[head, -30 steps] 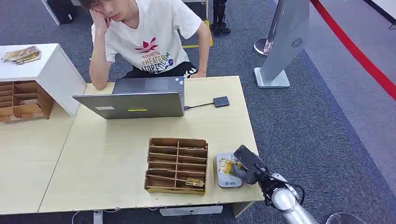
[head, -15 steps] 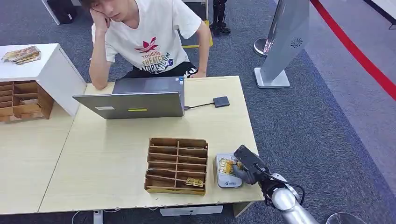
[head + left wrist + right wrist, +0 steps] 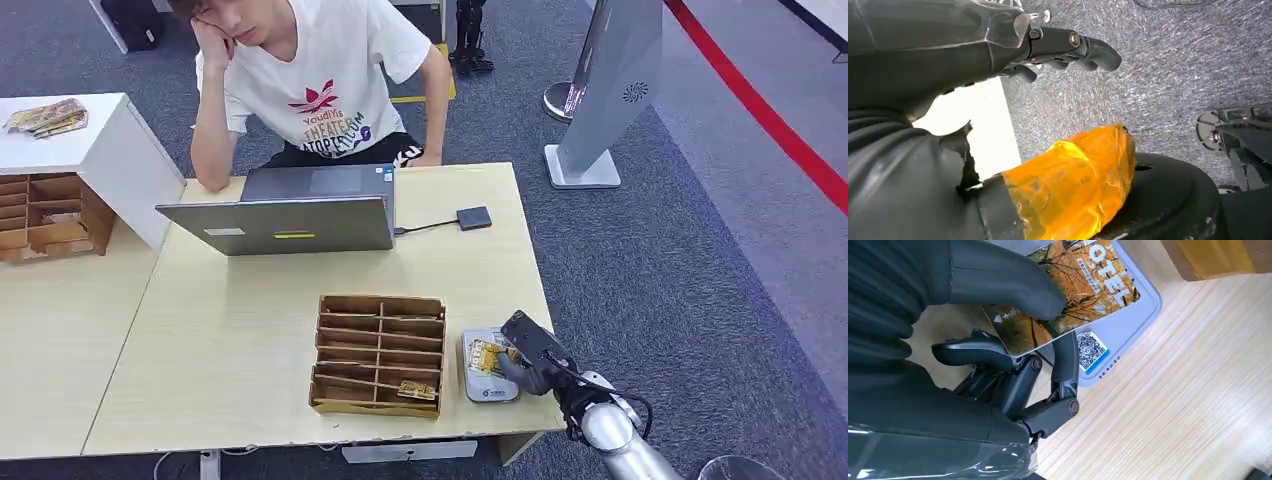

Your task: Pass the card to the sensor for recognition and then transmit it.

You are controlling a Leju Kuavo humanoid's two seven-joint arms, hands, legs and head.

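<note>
- The robot's right hand (image 3: 528, 362) pinches a hotel card (image 3: 487, 355) between its thick thumb (image 3: 1013, 285) on the printed face and dark fingers (image 3: 1066, 360) beneath.
- The card, printed with autumn trees, lies flat over the grey sensor (image 3: 488, 384), whose QR-code sticker shows just past the card's edge in the right wrist view.
- The sensor sits on the pale wooden table (image 3: 240, 350), just beside a wooden slotted organizer (image 3: 378, 354) that holds another card (image 3: 417, 390) in a near slot.
- The left hand (image 3: 1068, 47) hangs over grey carpet, fingers extended, holding nothing.
- Across the table, a person (image 3: 300, 85) in a white T-shirt leans on one elbow behind an open laptop (image 3: 290, 212).
</note>
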